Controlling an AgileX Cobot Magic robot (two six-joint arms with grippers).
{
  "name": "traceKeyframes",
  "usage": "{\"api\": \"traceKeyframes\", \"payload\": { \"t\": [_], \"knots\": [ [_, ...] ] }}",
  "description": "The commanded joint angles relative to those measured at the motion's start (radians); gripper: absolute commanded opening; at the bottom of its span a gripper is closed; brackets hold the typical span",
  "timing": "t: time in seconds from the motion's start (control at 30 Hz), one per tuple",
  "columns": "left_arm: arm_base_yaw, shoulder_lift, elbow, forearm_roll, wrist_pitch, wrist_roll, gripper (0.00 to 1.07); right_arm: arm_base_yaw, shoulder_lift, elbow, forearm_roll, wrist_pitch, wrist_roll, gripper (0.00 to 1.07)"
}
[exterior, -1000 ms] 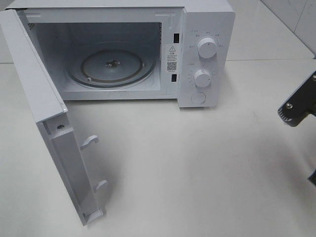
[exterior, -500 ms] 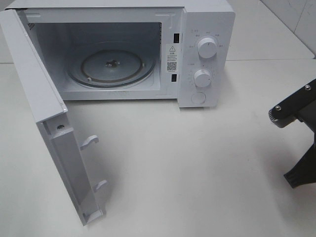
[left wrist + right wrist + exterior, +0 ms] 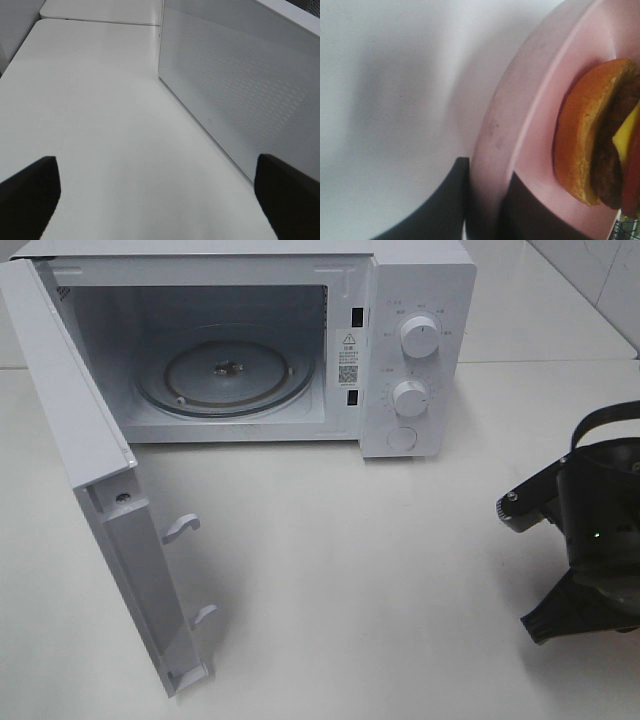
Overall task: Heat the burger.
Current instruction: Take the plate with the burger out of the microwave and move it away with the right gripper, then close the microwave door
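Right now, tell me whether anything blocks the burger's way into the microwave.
Nothing visible does. The microwave door is swung wide open, its turntable bare, and the table between it and the right claw is clear.

Right arm [image 3: 590, 530] — black housing, silver screw, black cable loop.

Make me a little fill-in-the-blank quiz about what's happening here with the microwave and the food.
1. The microwave door stands ____.
2. The burger sits on a ____ plate.
3. The right gripper is shut on the plate's ____.
4. The glass turntable inside the microwave is ____.

Missing words: open; pink; rim; empty
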Motion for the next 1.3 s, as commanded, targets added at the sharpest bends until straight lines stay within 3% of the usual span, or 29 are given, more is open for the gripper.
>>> {"api": "traceKeyframes", "payload": {
  "t": [0.03,0.33,0.5,0.57,0.67,0.73,1.13,1.3],
  "knots": [
    [0.002,-0.007,0.003,-0.007,-0.009,0.000,0.98,0.002,0.047,-0.007,-0.081,0.019,0.047,0.00],
    [0.002,-0.007,0.003,-0.007,-0.009,0.000,0.98,0.002,0.130,-0.007,-0.103,-0.081,0.067,0.04],
    [0.002,-0.007,0.003,-0.007,-0.009,0.000,0.98,0.002,0.159,-0.007,-0.094,-0.125,0.079,0.16],
    [0.002,-0.007,0.003,-0.007,-0.009,0.000,0.98,0.002,0.146,-0.014,-0.085,-0.123,0.078,0.25],
    [0.002,-0.007,0.003,-0.007,-0.009,0.000,0.98,0.002,0.136,-0.021,-0.072,-0.118,0.073,0.29],
    [0.002,-0.007,0.003,-0.007,-0.009,0.000,0.98,0.002,0.085,-0.053,-0.018,-0.102,0.022,0.41],
    [0.002,-0.007,0.003,-0.007,-0.009,0.000,0.98,0.002,-0.163,-0.091,0.198,-0.106,-0.255,0.48],
    [0.002,-0.007,0.003,-0.007,-0.009,0.000,0.98,0.002,-0.312,-0.091,0.274,-0.106,-0.374,0.57]
  ]
}}
